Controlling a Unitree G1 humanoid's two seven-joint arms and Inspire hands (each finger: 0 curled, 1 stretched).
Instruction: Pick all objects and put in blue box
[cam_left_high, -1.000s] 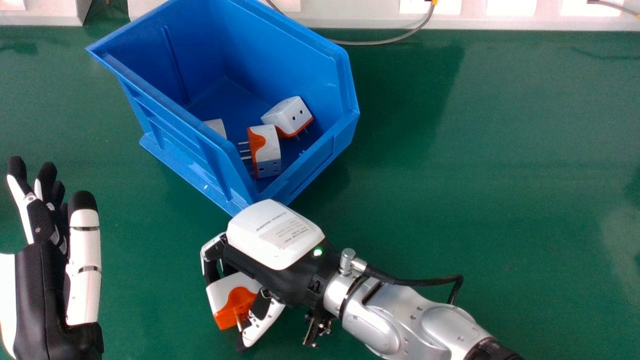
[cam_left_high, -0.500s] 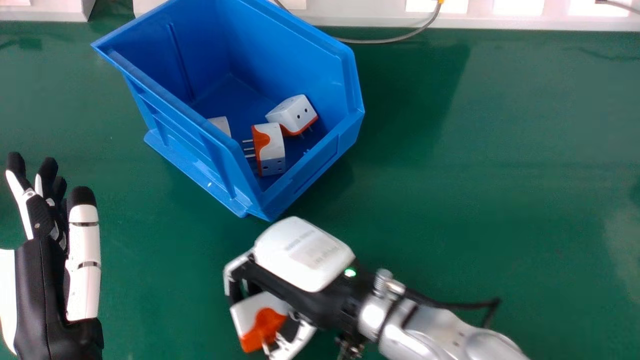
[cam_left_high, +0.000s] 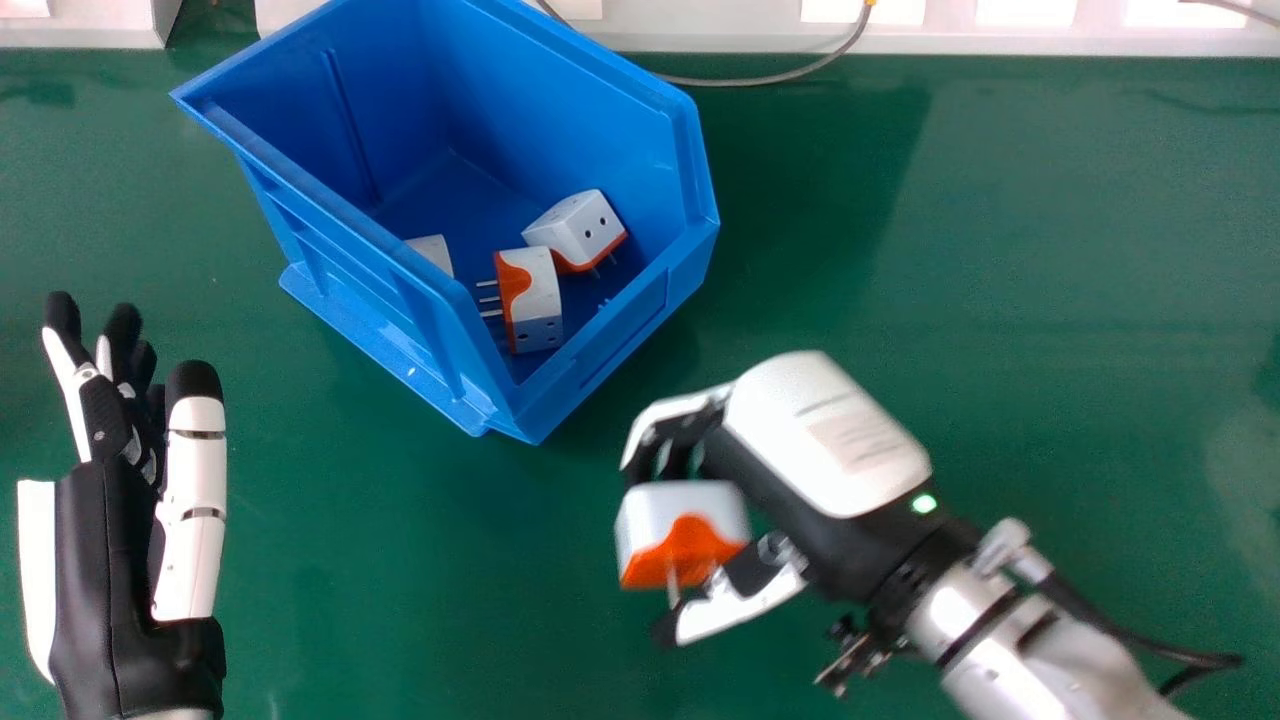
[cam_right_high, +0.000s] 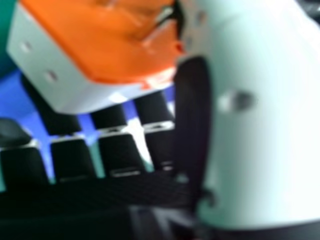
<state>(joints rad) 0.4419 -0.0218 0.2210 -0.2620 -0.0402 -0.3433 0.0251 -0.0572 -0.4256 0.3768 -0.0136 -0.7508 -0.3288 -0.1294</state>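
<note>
In the head view my right hand (cam_left_high: 800, 440) is curled round a white and orange plug adapter (cam_left_high: 682, 535), raised over the table to the right of the blue box's near corner. The right hand view shows that adapter (cam_right_high: 100, 45) between the thumb and fingers of my right hand (cam_right_high: 260, 115). Inside the blue box (cam_left_high: 350, 215) lie a white and orange adapter (cam_left_high: 532, 300) with its pins pointing left, another (cam_left_high: 577, 230) behind it, and a white piece (cam_left_high: 432, 252) partly hidden by the box wall. My left hand (cam_left_high: 110, 540) stays idle at the left, fingers straight.
The green table (cam_left_high: 1000, 300) stretches to the right and in front of the box. Along the far edge runs a white ledge (cam_left_high: 730, 30), with a grey cable (cam_left_high: 770, 78) looping down behind the box.
My right hand, with the adapter in it, has moved right, away from the box's near corner, dipping slightly nearer before rising in the view. The objects in the box look unchanged.
</note>
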